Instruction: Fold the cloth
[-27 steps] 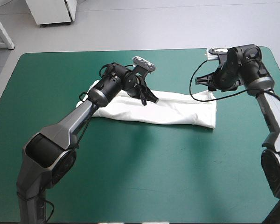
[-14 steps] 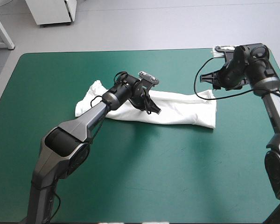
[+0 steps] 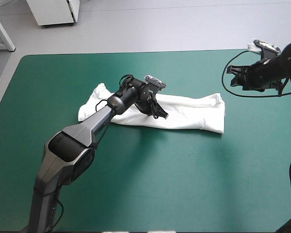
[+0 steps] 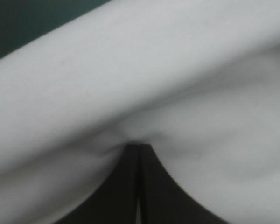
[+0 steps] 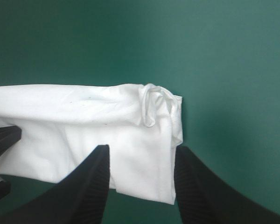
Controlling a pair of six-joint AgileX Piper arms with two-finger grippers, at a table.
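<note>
The white T-shirt (image 3: 194, 114) lies folded into a long band across the far half of the teal-green cover. My left gripper (image 3: 162, 115) presses down on the band's middle. In the left wrist view its black fingers meet in a pointed arch (image 4: 139, 147) with the T-shirt (image 4: 177, 70) puckered at the tips. My right gripper (image 3: 231, 77) hangs open above the cover, off to the right of the band's right end. In the right wrist view its fingers stand apart (image 5: 140, 151) with nothing between them, and the T-shirt's (image 5: 84, 112) rumpled right end lies ahead.
The right gripper is close to the table's far right corner (image 3: 281, 53). A broad stretch of teal-green cover (image 3: 160, 184) lies between the band and the table's near edge.
The left gripper came down onto the band's middle and stopped there. The right gripper drew back to the right, away from the band's right end.
</note>
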